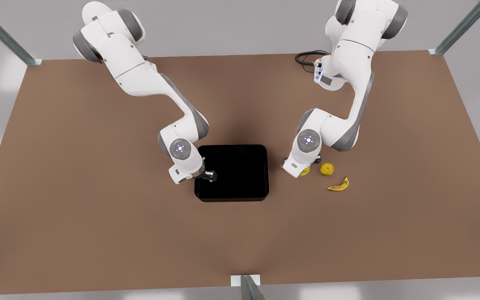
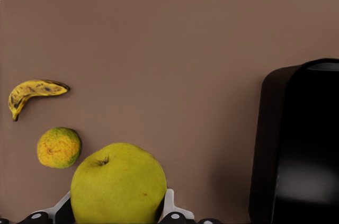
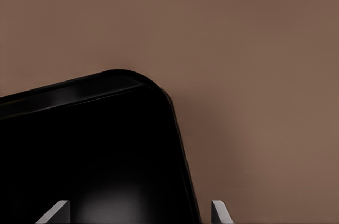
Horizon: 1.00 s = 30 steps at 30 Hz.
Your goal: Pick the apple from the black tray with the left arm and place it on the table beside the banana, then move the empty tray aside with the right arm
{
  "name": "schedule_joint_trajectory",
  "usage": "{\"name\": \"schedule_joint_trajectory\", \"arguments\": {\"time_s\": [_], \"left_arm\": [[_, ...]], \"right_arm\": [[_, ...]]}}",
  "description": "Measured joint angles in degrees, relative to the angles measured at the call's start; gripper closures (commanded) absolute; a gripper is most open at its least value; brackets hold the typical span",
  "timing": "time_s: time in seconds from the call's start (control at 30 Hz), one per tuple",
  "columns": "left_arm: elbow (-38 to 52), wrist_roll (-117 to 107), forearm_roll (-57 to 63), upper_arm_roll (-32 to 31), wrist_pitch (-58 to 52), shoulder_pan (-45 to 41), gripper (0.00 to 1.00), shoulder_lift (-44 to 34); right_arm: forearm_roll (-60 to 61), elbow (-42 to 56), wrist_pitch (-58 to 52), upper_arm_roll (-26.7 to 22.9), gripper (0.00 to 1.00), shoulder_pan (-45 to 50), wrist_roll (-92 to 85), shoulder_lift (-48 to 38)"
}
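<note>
Black tray (image 1: 240, 183) rim between spread right tool (image 1: 208, 175); left tool (image 1: 302, 170) raised, clasping apple (image 2: 118, 184).

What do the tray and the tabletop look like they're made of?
The black tray looks like glossy plastic or lacquered metal: soft highlights run along its rim and floor, though which of the two can't be told. The table looks like matte brown board or laminate: flat, even colour with no shine or grain.
</note>
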Motion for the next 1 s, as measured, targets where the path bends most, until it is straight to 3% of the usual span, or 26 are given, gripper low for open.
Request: {"name": "schedule_joint_trajectory", "arguments": {"time_s": [0.13, 0.17, 0.2, 0.23, 0.37, 0.57, 0.67, 0.7, 0.73, 0.77, 1.0], "left_arm": [[-0.1, 3.8, 1.6, 0.0, 0.8, 2.3, 0.33, 0.4], [0.0, 4.6, 2.1, 0.0, 1.2, 2.5, 0.33, 0.4], [0.0, 5.4, 2.5, 0.0, 1.5, 2.5, 0.23, 0.4], [0.0, 6.2, 2.8, 0.0, 1.8, 2.5, 0.0, 0.3], [0.0, 9.0, 3.2, 0.0, 2.5, 2.5, 0.0, 0.4], [0.9, 12.2, 2.3, -0.2, 2.8, 2.6, 0.0, -1.3], [-0.4, 13.5, -3.3, 0.6, 1.6, 4.5, 0.0, -9.7], [-2.3, 13.8, -5.4, 0.9, 0.4, 7.4, 0.0, -12.8], [-1.9, 14.1, -7.2, 1.4, -1.7, 10.5, 0.0, -15.1], [-0.7, 14.3, -8.5, 2.5, -4.2, 12.9, 0.0, -17.1], [6.9, 17.8, -11.9, 5.2, -15.7, 16.4, 0.0, -19.2]], "right_arm": [[-0.4, 0.0, 1.9, 0.0, 0.04, 0.0, 0.5, 1.3], [-0.4, 0.0, 2.3, 0.0, 0.1, 0.0, 0.6, 1.6], [-0.4, 0.0, 2.6, 0.0, 0.4, 0.0, 0.6, 1.8], [-0.4, 0.1, 3.0, 0.0, 0.57, 0.0, 0.7, 1.8], [0.4, 0.3, 4.1, 0.0, 0.79, -0.1, 0.0, 1.9], [-0.1, 0.9, 5.2, -0.1, 0.73, 0.0, -0.3, 3.3], [-0.3, 1.5, 5.9, 0.0, 0.69, 0.0, -0.3, 4.8], [-0.3, 1.7, 6.1, 0.0, 0.75, 0.0, -0.3, 5.2], [-0.2, 2.1, 6.3, 0.0, 0.92, 0.0, -0.4, 5.5], [0.2, 2.4, 6.6, 0.0, 1.0, 0.0, -0.8, 5.6], [1.1, 3.3, 5.3, 1.6, 1.0, -3.1, -3.2, 1.1]]}}
